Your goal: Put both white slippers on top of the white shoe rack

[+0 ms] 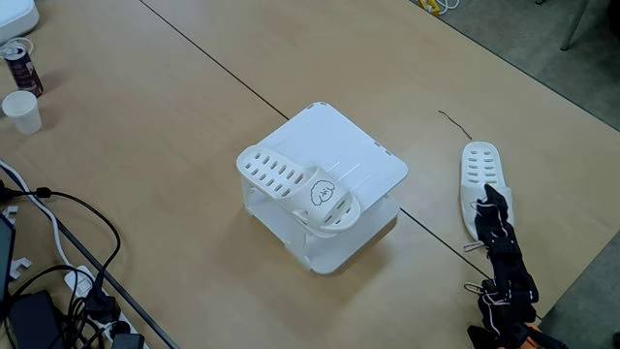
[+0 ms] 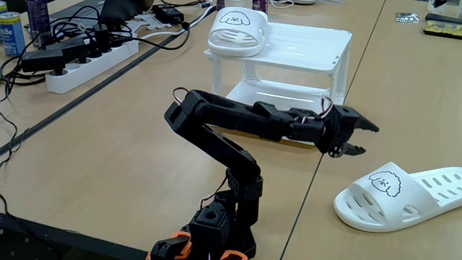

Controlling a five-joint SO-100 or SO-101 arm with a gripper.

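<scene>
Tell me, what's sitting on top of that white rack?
One white slipper lies on the white shoe rack, along one edge of its top, toe overhanging. The rest of the top is bare. The slipper hides the panel beneath it. The other slipper lies on the table.

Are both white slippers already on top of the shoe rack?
No. One white slipper lies on the white shoe rack, while the other slipper rests on the table near the gripper.

White moulded-plastic slippers point(image 2: 401, 195) look smooth with a soft sheen; the rack point(image 2: 303, 47) is glossy white plastic. The bench point(image 1: 145, 165) shows matt pale wood-grain laminate. The arm point(image 2: 224, 126) is matt black plastic.
</scene>
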